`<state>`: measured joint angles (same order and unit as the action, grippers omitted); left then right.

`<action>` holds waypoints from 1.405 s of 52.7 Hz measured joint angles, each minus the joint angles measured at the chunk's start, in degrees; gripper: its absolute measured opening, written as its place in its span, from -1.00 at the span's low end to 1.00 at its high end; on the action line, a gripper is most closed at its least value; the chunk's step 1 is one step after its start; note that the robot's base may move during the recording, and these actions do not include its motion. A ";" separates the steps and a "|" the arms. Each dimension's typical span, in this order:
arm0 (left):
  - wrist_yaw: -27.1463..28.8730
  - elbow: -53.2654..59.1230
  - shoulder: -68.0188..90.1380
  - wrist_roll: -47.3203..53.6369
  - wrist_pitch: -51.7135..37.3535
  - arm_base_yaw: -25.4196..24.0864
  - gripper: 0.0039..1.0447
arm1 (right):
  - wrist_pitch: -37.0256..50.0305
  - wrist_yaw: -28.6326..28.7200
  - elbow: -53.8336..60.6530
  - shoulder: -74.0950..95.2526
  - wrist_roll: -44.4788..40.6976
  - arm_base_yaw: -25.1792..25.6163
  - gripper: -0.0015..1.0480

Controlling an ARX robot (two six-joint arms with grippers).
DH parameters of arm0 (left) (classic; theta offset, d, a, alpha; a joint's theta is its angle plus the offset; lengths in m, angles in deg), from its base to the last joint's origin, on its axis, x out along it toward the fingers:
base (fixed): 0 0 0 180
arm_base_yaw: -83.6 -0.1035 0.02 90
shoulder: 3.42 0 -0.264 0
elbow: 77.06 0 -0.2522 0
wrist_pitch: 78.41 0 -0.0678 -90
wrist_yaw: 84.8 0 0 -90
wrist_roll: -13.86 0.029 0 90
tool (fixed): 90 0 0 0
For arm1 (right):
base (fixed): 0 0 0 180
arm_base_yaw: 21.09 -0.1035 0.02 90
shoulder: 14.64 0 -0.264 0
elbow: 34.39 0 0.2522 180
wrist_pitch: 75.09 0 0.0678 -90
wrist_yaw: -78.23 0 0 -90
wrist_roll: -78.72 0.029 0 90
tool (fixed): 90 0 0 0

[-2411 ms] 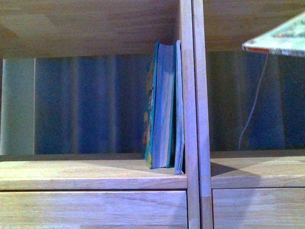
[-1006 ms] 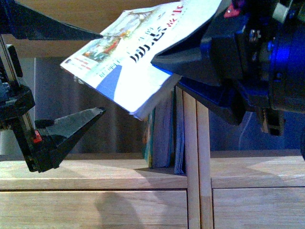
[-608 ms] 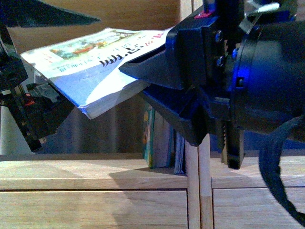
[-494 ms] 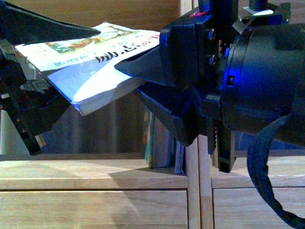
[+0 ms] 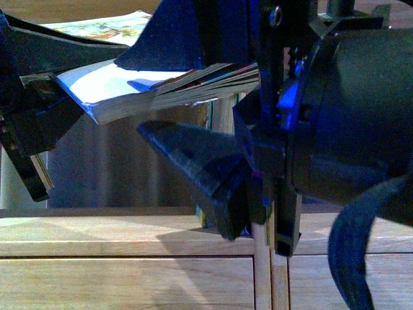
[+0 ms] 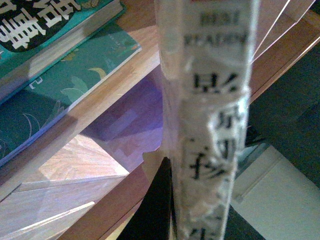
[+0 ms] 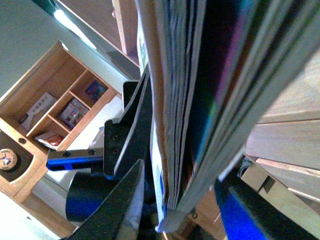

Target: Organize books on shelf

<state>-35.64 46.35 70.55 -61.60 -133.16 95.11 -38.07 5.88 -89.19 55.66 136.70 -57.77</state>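
The thin white paperback (image 5: 122,97) hangs level in front of the shelf (image 5: 129,239), high in the front view. My left gripper (image 5: 61,90) is shut on its left end. In the left wrist view the paperback's printed spine (image 6: 210,125) fills the middle, clamped in my left gripper (image 6: 195,220). My right gripper (image 5: 132,97) is open, one finger above and one below the paperback's right end. In the right wrist view its page edges (image 7: 180,100) run between the spread jaws of my right gripper (image 7: 185,210). The thick teal book (image 6: 65,37) and the slim booklet (image 6: 65,85) stand against the upright (image 5: 271,284), mostly hidden in the front view.
A grey-blue curtain (image 5: 116,168) shows through the open back of the compartment. A plain front panel (image 5: 129,284) lies below the shelf board. A small wooden cabinet (image 7: 60,100) with compartments stands far off in the right wrist view.
The paperback came in tilted, held by the right gripper. The left gripper has closed on its left end, the right jaws have opened, and the book now lies nearly level.
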 joint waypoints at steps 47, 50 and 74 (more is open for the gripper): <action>33.99 -16.04 5.01 67.01 33.53 2.89 -0.88 | -31.65 10.49 11.61 -34.97 -30.60 31.87 0.86; 34.99 -18.36 6.88 71.32 34.64 3.82 -0.88 | -31.67 10.69 11.61 -35.08 -31.17 32.04 0.86; 42.36 -35.54 23.06 83.78 41.16 6.56 -0.88 | -31.74 10.73 11.61 -35.06 -32.15 32.20 0.86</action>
<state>6.72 10.81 93.61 22.18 -92.00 101.67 -69.80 16.62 -77.58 20.60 104.54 -25.58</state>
